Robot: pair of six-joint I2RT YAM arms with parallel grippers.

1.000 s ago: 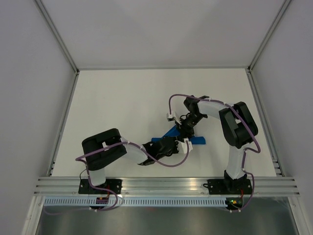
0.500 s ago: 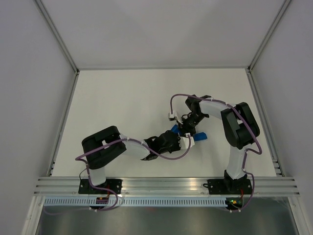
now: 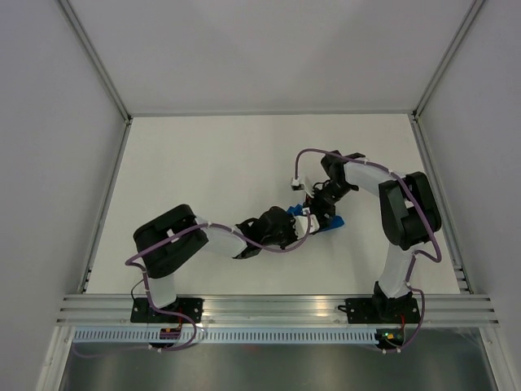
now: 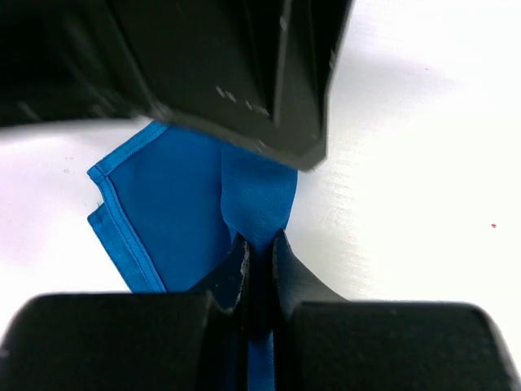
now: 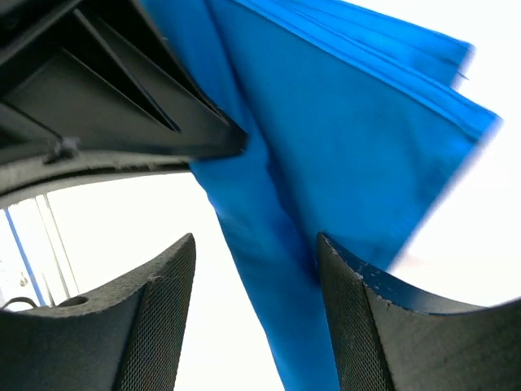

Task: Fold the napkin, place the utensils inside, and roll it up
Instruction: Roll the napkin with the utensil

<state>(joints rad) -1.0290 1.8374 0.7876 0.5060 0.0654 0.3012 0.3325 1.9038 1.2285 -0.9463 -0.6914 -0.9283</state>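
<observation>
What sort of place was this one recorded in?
Probably a lab robot cell, not a home: a white table walled by plain white panels, with the left arm and right arm bolted to an aluminium rail at its near edge.

A robotics laboratory test cell is indicated: a bare white table (image 3: 212,163) is enclosed at 9, 12 and 3 o'clock by plain pale panel walls (image 3: 269,49) set between aluminium corner posts (image 3: 94,59). At 6 o'clock the left arm (image 3: 167,240) and the right arm (image 3: 407,208) are bolted to a slotted aluminium rail (image 3: 277,305). A slotted cable duct (image 3: 269,334) is seen just below that rail, and purple cables (image 3: 313,151) are tied along the links.
</observation>
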